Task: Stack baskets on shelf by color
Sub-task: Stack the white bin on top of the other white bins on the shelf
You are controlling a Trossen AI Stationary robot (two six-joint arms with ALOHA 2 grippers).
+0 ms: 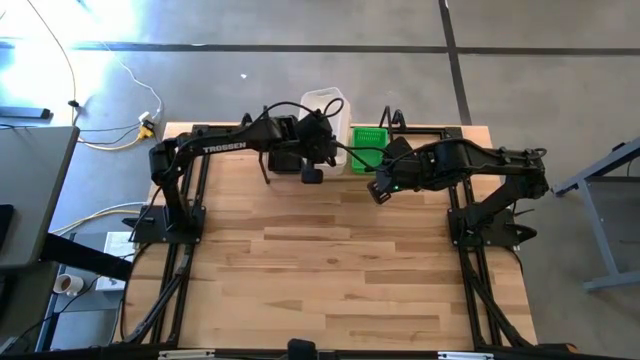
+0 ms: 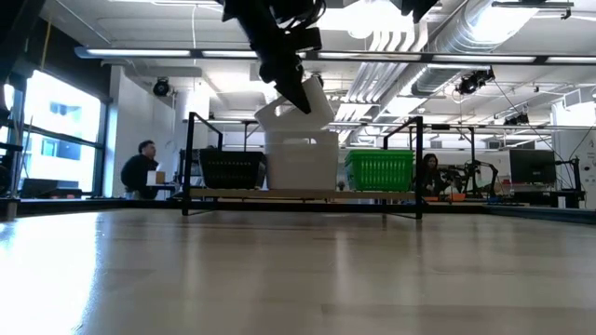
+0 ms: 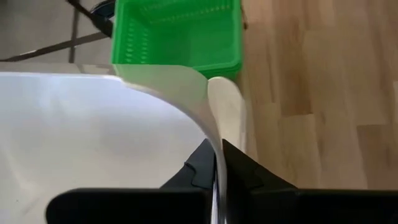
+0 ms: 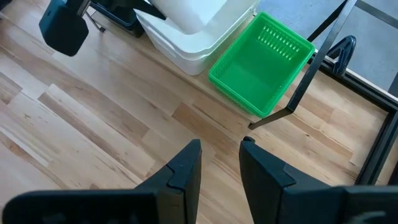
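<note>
The white translucent basket (image 2: pixel 300 110) hangs tilted just above the white stack (image 4: pixel 186 46) in the shelf (image 2: pixel 191 158), between the black baskets (image 2: pixel 231 169) and green baskets (image 4: pixel 261 65). It looks light, thin-walled and fairly smooth, best pinched at the rim. The left gripper (image 3: pixel 216 163) is clamped on that rim. The right gripper (image 4: pixel 219 163) hovers nearby, partly open, holding nothing.
</note>
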